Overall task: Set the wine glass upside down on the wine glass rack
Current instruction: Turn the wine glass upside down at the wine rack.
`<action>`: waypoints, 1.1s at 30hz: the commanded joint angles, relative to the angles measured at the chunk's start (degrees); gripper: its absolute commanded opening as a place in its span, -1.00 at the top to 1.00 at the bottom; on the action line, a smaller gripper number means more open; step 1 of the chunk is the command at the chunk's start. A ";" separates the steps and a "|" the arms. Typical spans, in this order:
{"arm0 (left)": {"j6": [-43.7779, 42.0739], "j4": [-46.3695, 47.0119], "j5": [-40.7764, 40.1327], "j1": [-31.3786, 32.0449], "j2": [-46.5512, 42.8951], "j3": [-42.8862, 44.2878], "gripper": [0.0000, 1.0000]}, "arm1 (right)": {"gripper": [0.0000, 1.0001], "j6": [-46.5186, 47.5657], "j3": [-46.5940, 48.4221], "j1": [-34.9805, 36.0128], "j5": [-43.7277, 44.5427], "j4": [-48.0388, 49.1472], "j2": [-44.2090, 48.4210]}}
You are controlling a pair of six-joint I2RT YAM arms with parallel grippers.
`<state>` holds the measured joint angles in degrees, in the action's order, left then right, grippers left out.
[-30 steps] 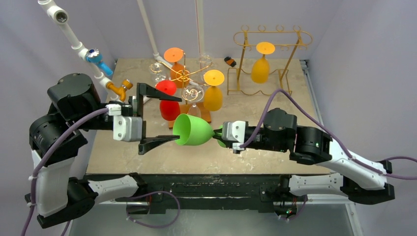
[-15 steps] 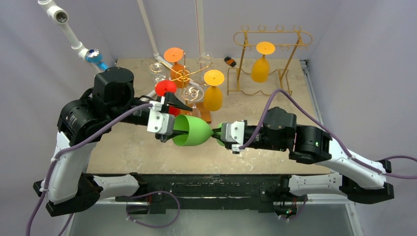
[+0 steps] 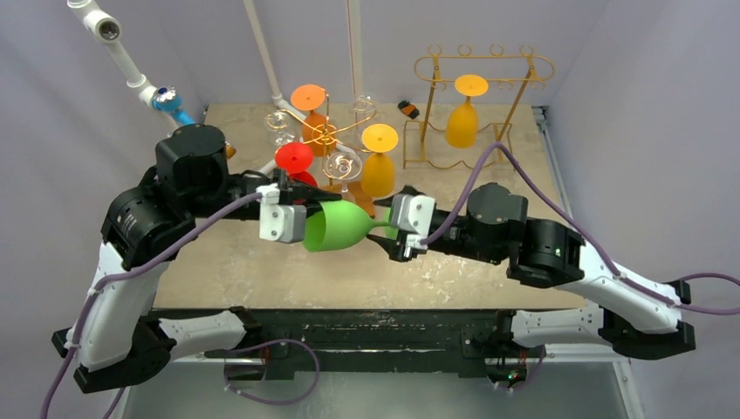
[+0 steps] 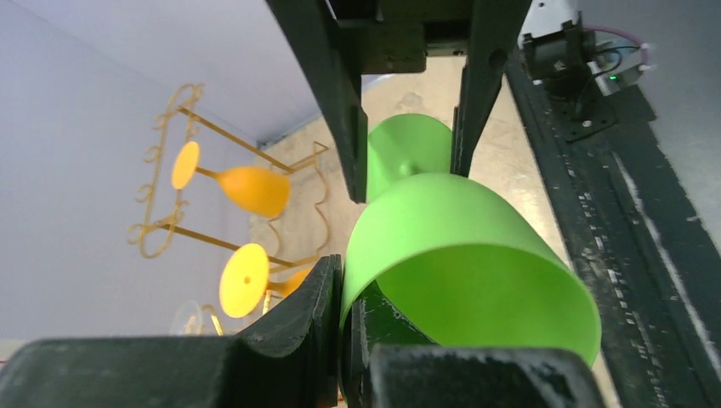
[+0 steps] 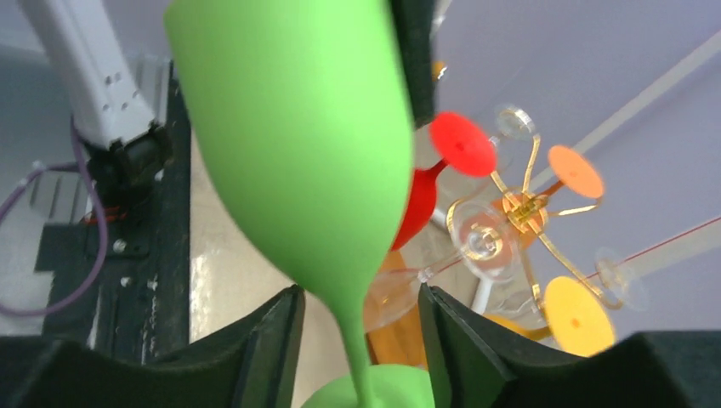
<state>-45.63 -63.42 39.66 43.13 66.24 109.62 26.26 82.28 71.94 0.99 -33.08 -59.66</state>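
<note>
Centrally, the green wine glass (image 3: pixel 340 225) hangs on its side above the tabletop (image 3: pixel 218 271), bowl pointing left. The left gripper (image 3: pixel 307 214) is clamped on the bowl's rim (one finger inside, one outside). The right gripper (image 3: pixel 390 236) stands parted around the stem, a gap on each side. The gold rack (image 3: pixel 517 100) stands well behind.

The beige, stone-patterned table (image 3: pixel 218 266) carried a gold wire hanging rack (image 3: pixel 428 109) standing upright at its far right, and a gold-armed glass stand on a brown wooden base (image 3: pixel 325 135) near the far middle. A small dark-and-orange object (image 3: pixel 407 108) lay between them by the back edge.
</note>
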 commanded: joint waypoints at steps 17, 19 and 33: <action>-51.74 75.91 -8.77 0.12 -19.93 -43.10 1.00 | -0.98 -33.77 9.26 0.04 5.02 30.23 -2.25; -54.85 81.42 -8.57 0.14 -19.80 -45.64 1.00 | -0.98 -36.34 5.41 0.04 4.64 35.76 -1.77; -61.65 90.95 -7.97 0.15 -21.13 -50.33 1.00 | -0.98 -47.18 -8.75 -1.28 9.31 57.70 0.33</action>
<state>-104.62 22.02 29.98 43.20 46.87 60.40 -17.41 73.23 71.37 9.76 15.09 -60.73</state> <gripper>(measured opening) 0.055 0.987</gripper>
